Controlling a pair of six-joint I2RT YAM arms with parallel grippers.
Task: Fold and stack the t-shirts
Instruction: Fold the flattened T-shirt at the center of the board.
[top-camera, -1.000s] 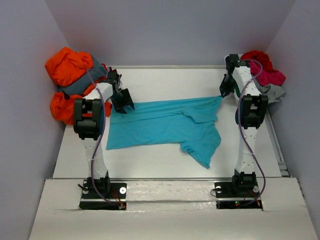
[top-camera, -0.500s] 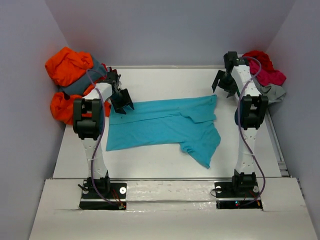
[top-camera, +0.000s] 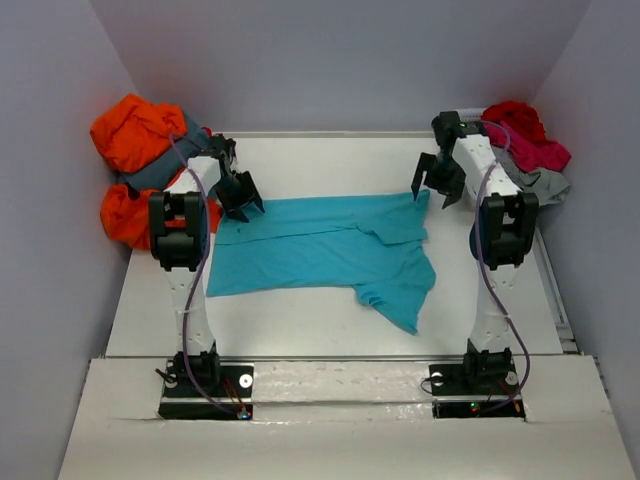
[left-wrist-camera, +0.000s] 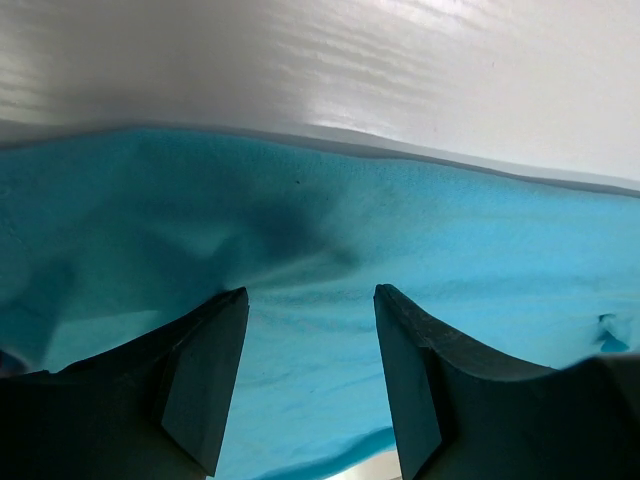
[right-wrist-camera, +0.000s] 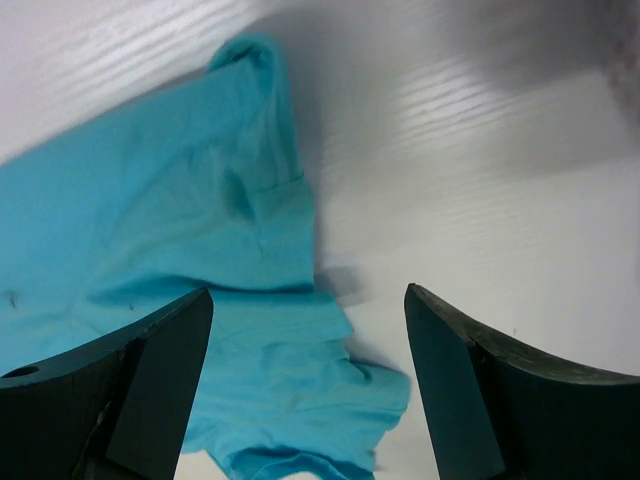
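A turquoise t-shirt lies spread across the middle of the table, with one sleeve trailing toward the near right. My left gripper hovers open over its far left corner. In the left wrist view its fingers stand apart above the cloth, gripping nothing. My right gripper hangs wide open just above the shirt's far right corner. The right wrist view shows that corner lying loose on the table below the gripper. More t-shirts sit in heaps at both back corners.
An orange and slate grey heap rests against the left wall beside the left arm. A red, pink and light grey heap sits at the back right behind the right arm. White table shows beyond the shirt.
My right gripper has opened and let go of the shirt's far right corner, which dropped back onto the table, and the gripper moved left. The left gripper shifted slightly toward the back.
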